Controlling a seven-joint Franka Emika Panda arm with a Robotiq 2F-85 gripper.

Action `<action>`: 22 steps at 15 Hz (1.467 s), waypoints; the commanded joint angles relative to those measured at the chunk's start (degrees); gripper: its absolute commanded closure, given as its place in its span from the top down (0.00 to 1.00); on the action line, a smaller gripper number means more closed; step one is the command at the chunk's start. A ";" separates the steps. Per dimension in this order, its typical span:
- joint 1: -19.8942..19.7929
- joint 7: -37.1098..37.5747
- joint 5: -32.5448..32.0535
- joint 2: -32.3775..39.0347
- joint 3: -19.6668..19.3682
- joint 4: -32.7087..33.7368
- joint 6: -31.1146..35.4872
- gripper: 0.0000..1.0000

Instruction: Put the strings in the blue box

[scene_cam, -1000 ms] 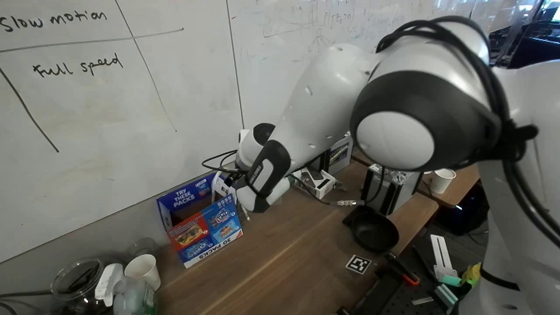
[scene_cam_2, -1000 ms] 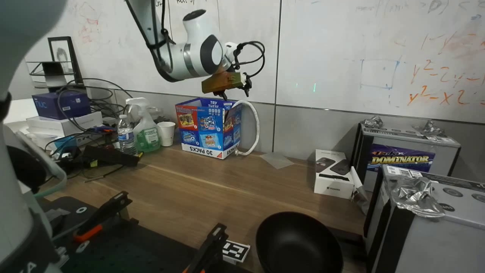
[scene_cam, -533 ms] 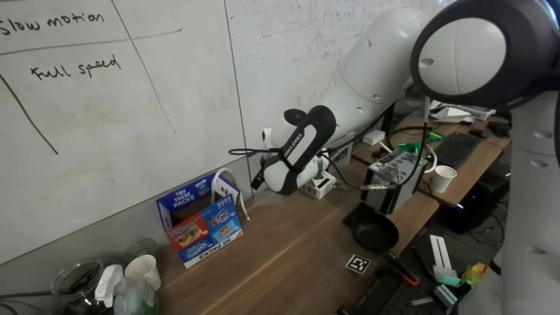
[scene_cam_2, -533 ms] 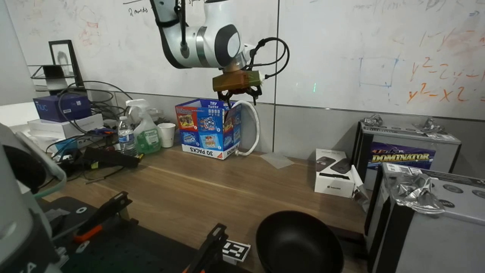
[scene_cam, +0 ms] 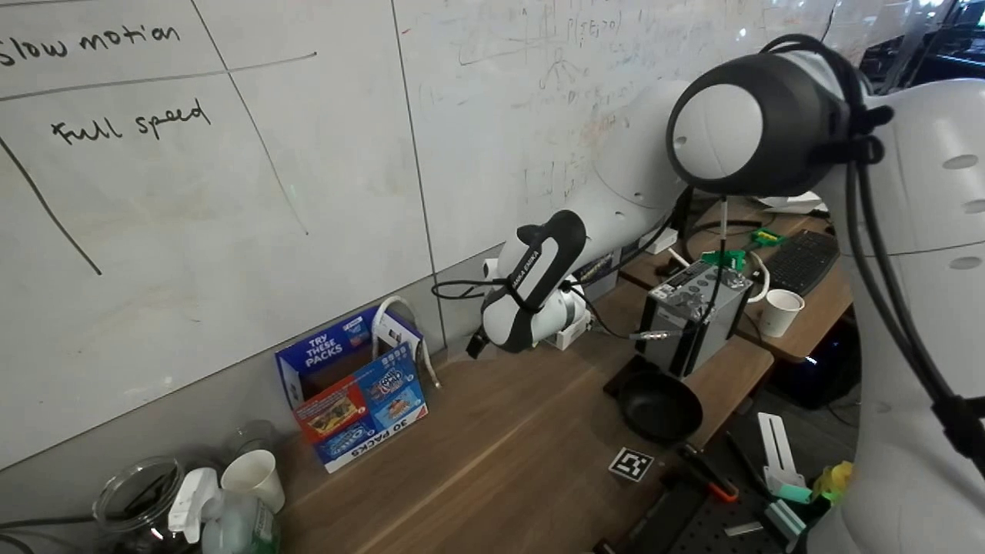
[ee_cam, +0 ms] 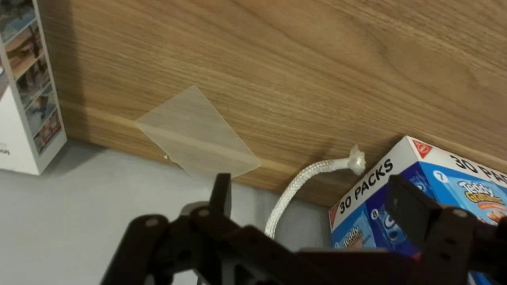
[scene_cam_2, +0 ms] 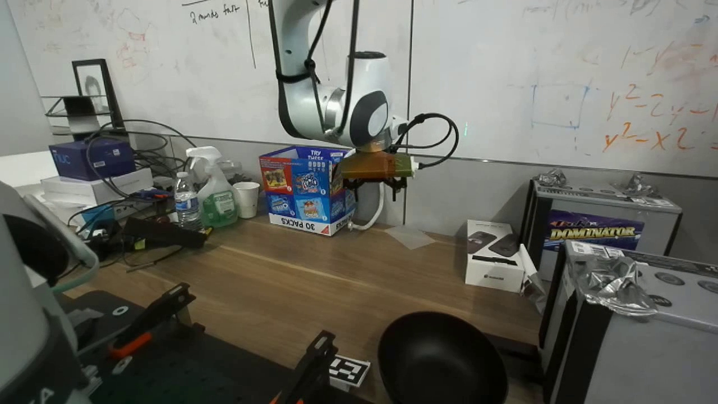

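The strings show as one thick white braided cord point(scene_cam: 376, 331), point(scene_cam_2: 379, 210). It arches out of the open blue box point(scene_cam: 362, 408), point(scene_cam_2: 303, 193) and hangs down outside its side, its frayed end low near the table. Any part inside the box is hidden. My gripper point(scene_cam_2: 375, 196) is open beside and above the box on the cord's side. In the wrist view my fingers point(ee_cam: 311, 190) are wide apart and empty. The cord point(ee_cam: 291, 190) shows between them, and the box point(ee_cam: 368, 190) lies behind the right finger. I cannot tell any touch with the box.
A clear plastic sheet point(scene_cam_2: 410, 237) lies near the wall. A white phone box point(scene_cam_2: 493, 278), grey devices point(scene_cam_2: 639, 353) and a black pan point(scene_cam_2: 440, 359) stand to one side. A paper cup point(scene_cam_2: 247, 199), spray bottle point(scene_cam_2: 219, 205) and water bottle point(scene_cam_2: 187, 202) stand past the box.
My gripper has moved from above the box sideways past its cord side, then lower. It is open now. The box and the cord have not visibly moved.
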 commanded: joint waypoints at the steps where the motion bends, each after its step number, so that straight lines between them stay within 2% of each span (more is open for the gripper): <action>1: 0.40 3.60 -2.05 8.06 -0.22 8.33 -0.49 1.00; 5: 2.01 7.50 -1.10 13.70 -0.39 14.51 0.38 1.00; 14: 8.15 15.33 -0.14 25.23 -3.18 29.52 -3.47 1.00; 18: 10.16 17.37 0.15 28.12 -4.09 33.80 -5.42 1.00; 22: 12.56 19.34 0.08 28.67 -6.07 35.38 -4.43 1.00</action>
